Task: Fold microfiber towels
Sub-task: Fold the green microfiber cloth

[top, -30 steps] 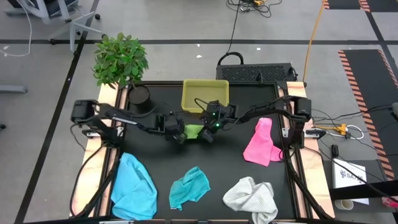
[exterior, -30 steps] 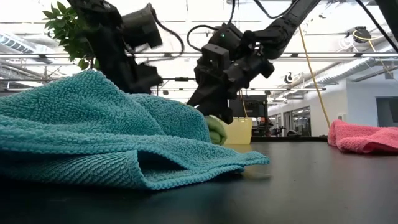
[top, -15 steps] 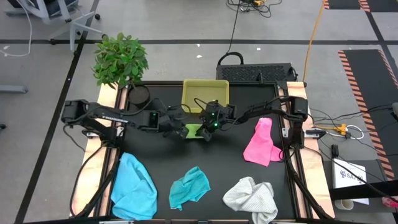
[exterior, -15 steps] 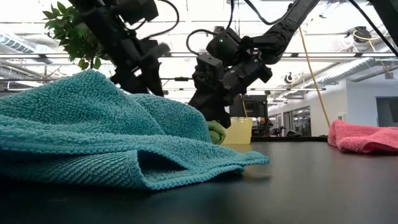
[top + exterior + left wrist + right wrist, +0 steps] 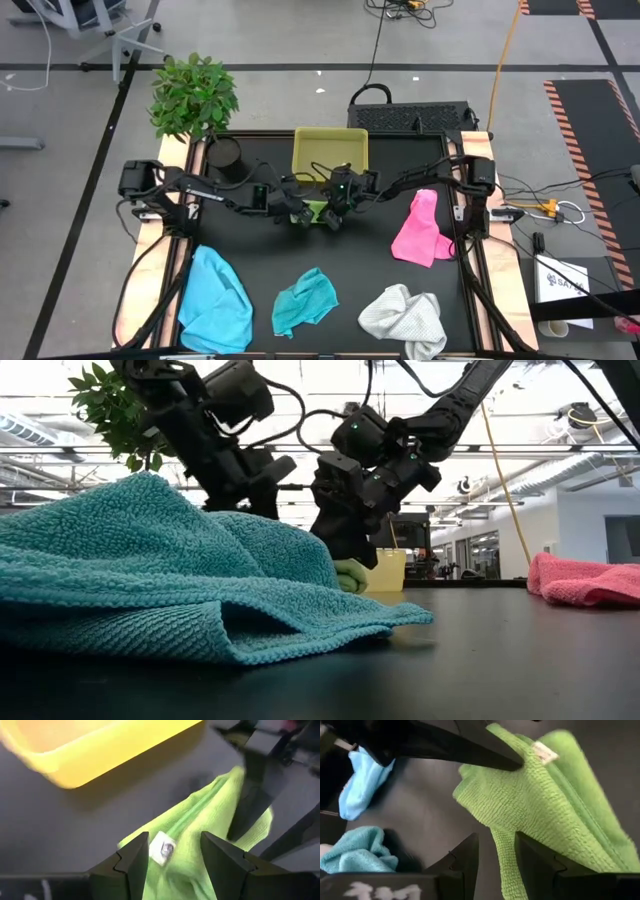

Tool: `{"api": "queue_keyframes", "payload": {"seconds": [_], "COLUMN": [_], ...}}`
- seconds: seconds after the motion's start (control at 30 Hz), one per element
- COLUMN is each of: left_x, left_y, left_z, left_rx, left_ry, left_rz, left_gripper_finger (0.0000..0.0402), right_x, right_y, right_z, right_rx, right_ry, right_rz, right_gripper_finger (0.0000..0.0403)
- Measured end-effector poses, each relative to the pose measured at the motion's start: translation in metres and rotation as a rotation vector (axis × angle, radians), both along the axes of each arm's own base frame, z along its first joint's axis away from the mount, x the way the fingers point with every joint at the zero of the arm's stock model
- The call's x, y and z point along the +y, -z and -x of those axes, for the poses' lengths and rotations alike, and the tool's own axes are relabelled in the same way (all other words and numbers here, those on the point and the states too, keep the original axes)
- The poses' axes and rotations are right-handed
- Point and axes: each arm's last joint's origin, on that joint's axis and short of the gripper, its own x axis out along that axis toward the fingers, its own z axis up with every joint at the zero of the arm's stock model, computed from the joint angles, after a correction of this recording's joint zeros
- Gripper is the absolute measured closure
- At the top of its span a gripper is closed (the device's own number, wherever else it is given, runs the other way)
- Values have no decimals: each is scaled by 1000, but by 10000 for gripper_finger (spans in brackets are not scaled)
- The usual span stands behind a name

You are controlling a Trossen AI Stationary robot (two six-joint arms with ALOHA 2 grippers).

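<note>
The lime green towel [image 5: 316, 209] lies folded in the middle of the table, just in front of the tray, its underside on the tabletop [image 5: 349, 574]. A white tag [image 5: 162, 848] sits at one of its corners. My left gripper [image 5: 302, 213] comes at it from the table's left and my right gripper [image 5: 330, 214] from the right, fingertips almost meeting. Each is open at the towel. In the low view the teal towel [image 5: 150, 570] hides the left fingertips. My left gripper [image 5: 175, 852] has the towel's tagged corner [image 5: 172, 837] between its two fingers, slanting down from the table's left. The rest of the towel lies on the table beyond the fingers. My right gripper [image 5: 497, 847] is open over a narrow strip of the towel's edge [image 5: 504, 845], slanting down from the table's right. The strip runs back between the fingers. The towel's body [image 5: 545, 805] spreads on the table in front of them.
A yellow-green tray [image 5: 330, 152] stands just behind the grippers, a dark pot [image 5: 222, 157] and a plant [image 5: 193, 95] at the far left. Pink [image 5: 420, 230], white [image 5: 405, 318], teal [image 5: 303, 300] and light blue [image 5: 215, 300] towels lie crumpled toward the right and near edges.
My left gripper has gone a little toward the table's right, closer to my right gripper, and has tipped at the wrist. The lime green towel has stayed on the table between the two grippers.
</note>
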Motion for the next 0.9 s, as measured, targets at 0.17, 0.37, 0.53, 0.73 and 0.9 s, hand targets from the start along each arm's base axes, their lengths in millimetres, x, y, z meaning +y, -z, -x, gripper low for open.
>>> {"api": "queue_keyframes", "payload": {"seconds": [0.17, 0.37, 0.53, 0.73, 0.9], "left_x": [-1, -2, -2, -2, -2], "left_y": [4, 10, 10, 10, 10], "left_z": [5, 13, 14, 14, 14], "left_rx": [70, 155, 163, 163, 164], "left_ry": [3, -6, -7, -9, -9], "left_rz": [15, 24, 23, 22, 21], "left_gripper_finger": [220, 220, 220, 220, 220], "right_x": [1, 2, 5, 6, 5], "right_y": [0, -11, -34, -35, -28], "right_z": [-1, 1, 6, 23, 31], "right_rx": [-3, -28, -72, 100, 225], "right_ry": [5, -8, -38, 1, 102], "right_rz": [-10, -59, -99, -107, -98], "right_gripper_finger": [287, 287, 287, 287, 287]}}
